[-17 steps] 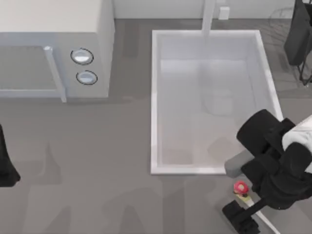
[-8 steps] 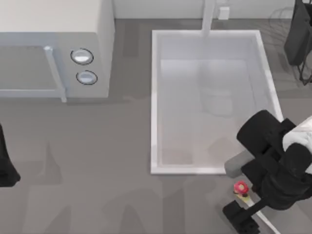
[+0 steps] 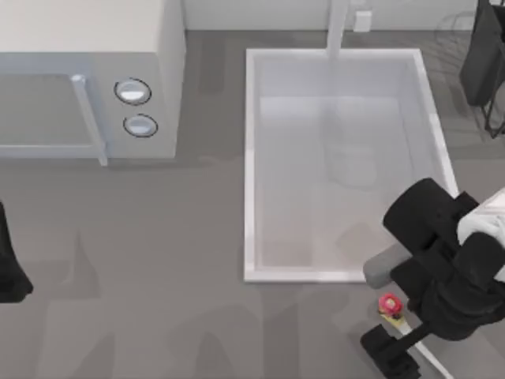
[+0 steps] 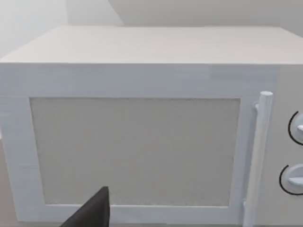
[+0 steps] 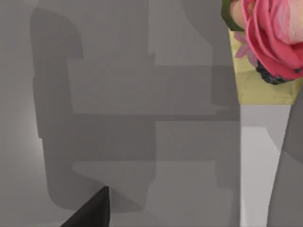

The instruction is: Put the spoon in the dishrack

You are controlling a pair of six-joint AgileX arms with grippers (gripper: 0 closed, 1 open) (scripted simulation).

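The spoon (image 3: pixel 394 313) lies on the tabletop (image 3: pixel 173 316) just below the sink's (image 3: pixel 249 166) lower right corner. The right end effector (image 3: pixel 392 347) sits down around its handle; whether it grips I cannot tell. The sink holds nothing. The dishrack (image 3: pixel 454 31) stands at the upper right. The left arm (image 3: pixel 9 268) is parked at the left edge.

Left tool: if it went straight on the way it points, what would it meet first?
Judging by the left wrist view, the microwave: its door faces the left tool squarely, with nothing seen between. How far off is unclear.

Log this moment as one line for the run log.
right gripper: at spoon, front right of table, below sink | left arm: parked at left edge | dishrack: far right corner | spoon not yet racked
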